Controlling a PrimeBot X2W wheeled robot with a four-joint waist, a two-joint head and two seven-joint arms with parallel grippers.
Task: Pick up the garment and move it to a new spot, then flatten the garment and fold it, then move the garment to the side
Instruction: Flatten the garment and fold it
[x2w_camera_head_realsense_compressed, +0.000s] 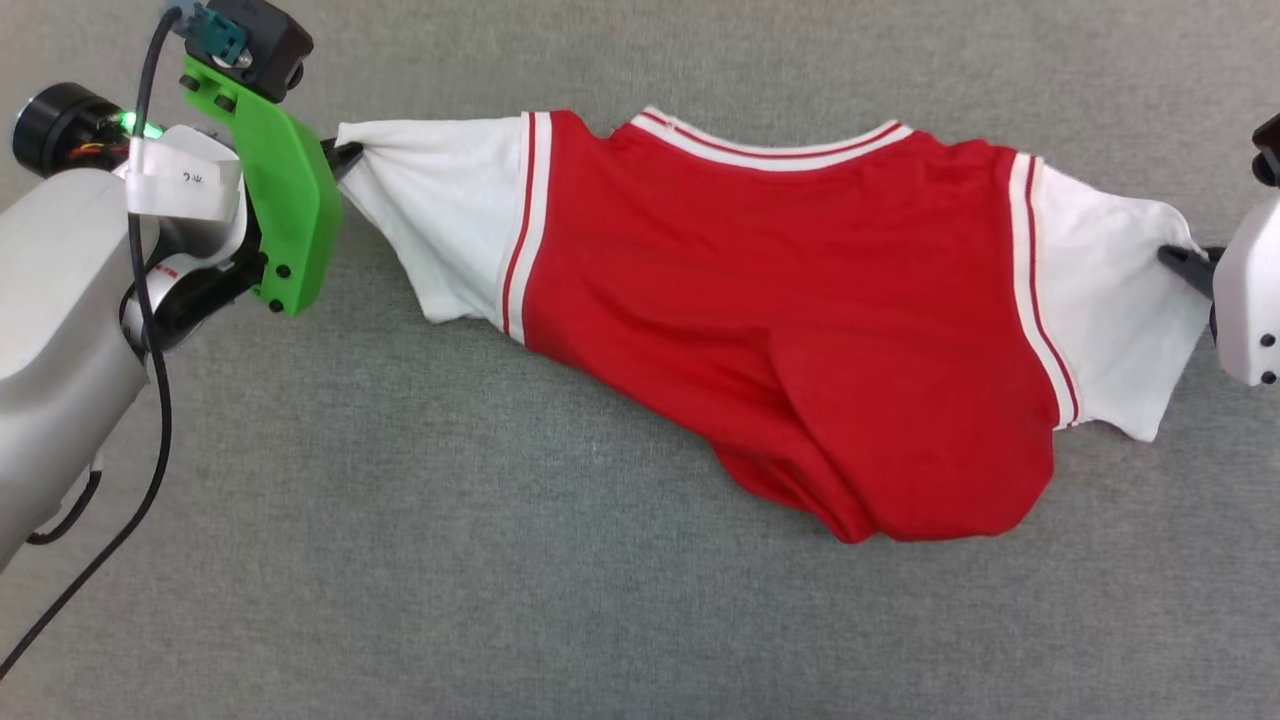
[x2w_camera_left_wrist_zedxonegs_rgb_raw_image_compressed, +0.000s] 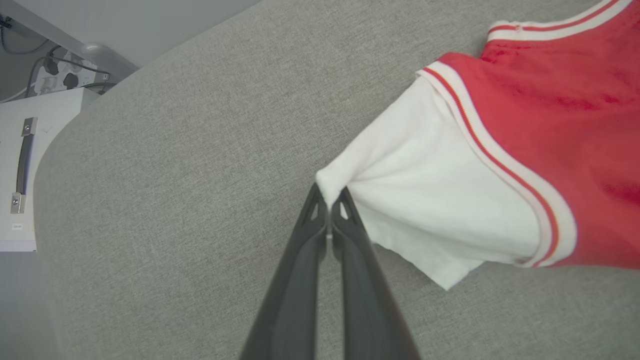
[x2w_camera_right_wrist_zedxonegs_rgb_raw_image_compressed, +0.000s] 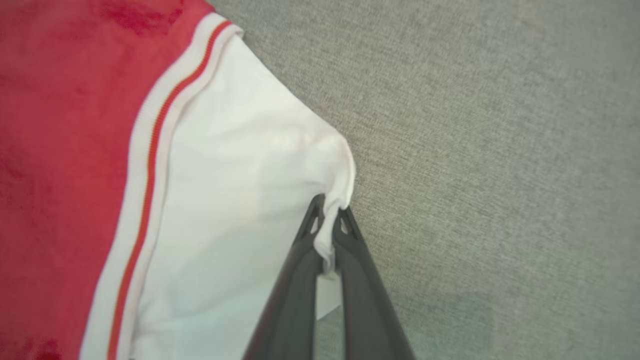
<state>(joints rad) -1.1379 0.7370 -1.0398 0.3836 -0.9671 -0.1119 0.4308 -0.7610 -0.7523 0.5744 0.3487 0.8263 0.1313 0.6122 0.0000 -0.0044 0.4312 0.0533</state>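
Left end effector (x2w_camera_left_wrist_zedxonegs_rgb_raw_image_compressed: 328, 200) pinches left sleeve (x2w_camera_left_wrist_zedxonegs_rgb_raw_image_compressed: 425, 200); right end effector (x2w_camera_right_wrist_zedxonegs_rgb_raw_image_compressed: 328, 220) grips right sleeve (x2w_camera_right_wrist_zedxonegs_rgb_raw_image_compressed: 240, 200). Shirt (x2w_camera_head_realsense_compressed: 780, 300) stretched between them over worktop (x2w_camera_head_realsense_compressed: 400, 560), body rumpled. Likely mid-move; flattening, folding, setting aside remain.

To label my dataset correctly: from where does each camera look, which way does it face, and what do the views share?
Head view: from the head, down onto the garment stretched over the grey surface; left pincer and right pincer grip it at the edges.
Left wrist view: from the left wrist, along its shut fingers, at one white sleeve.
Right wrist view: from the right wrist, along its fingers, at the other sleeve.
Shared: both pinched sleeve tips also show in the head view.
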